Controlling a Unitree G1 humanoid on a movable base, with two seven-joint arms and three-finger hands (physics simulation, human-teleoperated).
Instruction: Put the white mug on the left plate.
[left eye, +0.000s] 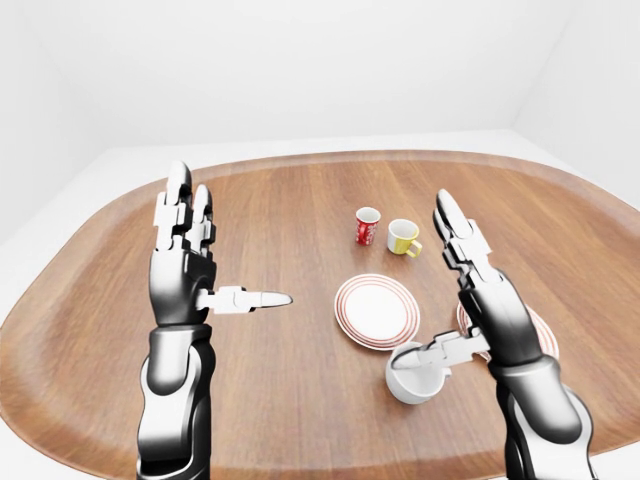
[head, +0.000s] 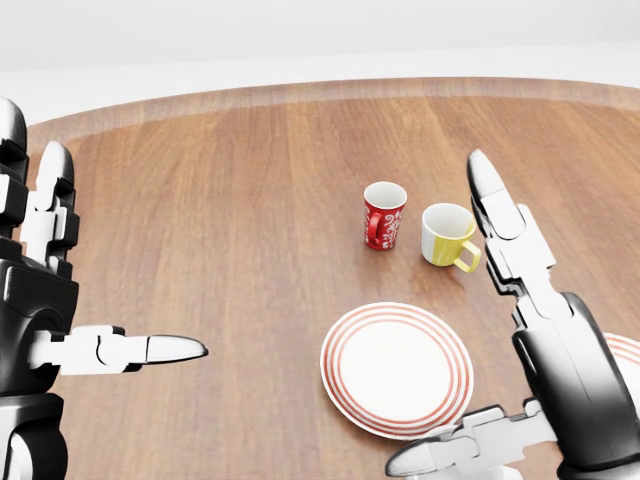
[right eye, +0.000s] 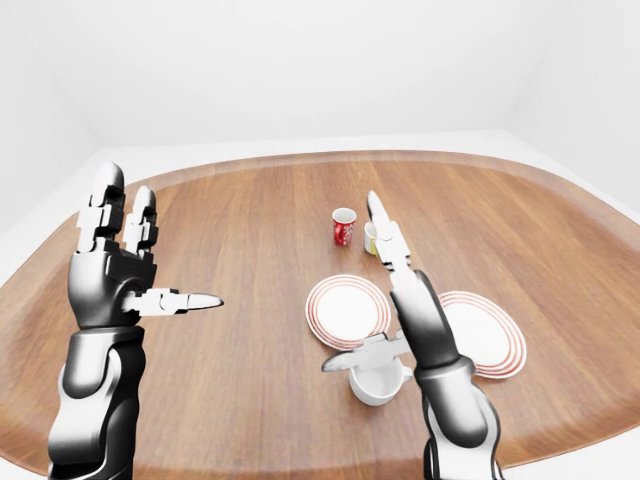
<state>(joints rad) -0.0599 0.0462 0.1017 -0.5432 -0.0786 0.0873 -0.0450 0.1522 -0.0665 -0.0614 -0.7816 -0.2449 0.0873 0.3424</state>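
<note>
Left-eye view shows the white mug (left eye: 412, 372) standing upright on the table (left eye: 280, 210), mouth up, its long axis vertical; I cannot tell which way its handle points. It sits near the table's bottom edge, just below the left plate (left eye: 377, 310) and apart from it, with the right plate (right eye: 484, 331) to its right.

Over it hangs the right hand (left eye: 470, 300), fingers spread wide and holding nothing. Two fingers (left eye: 452, 225) stretch straight up toward the top of the view, well above the mug, while the thumb (left eye: 430, 355) reaches out leftward across the mug's rim; whether it touches the rim cannot be told. The mug lies under the thumb and palm, not between closing fingers.

At the view's left the left hand (left eye: 195, 275) stands raised, fingers open, thumb pointing right, well apart from the mug and empty.

Beyond the left plate stand a red mug (left eye: 367, 226) and a yellow mug (left eye: 403, 237), side by side.
</note>
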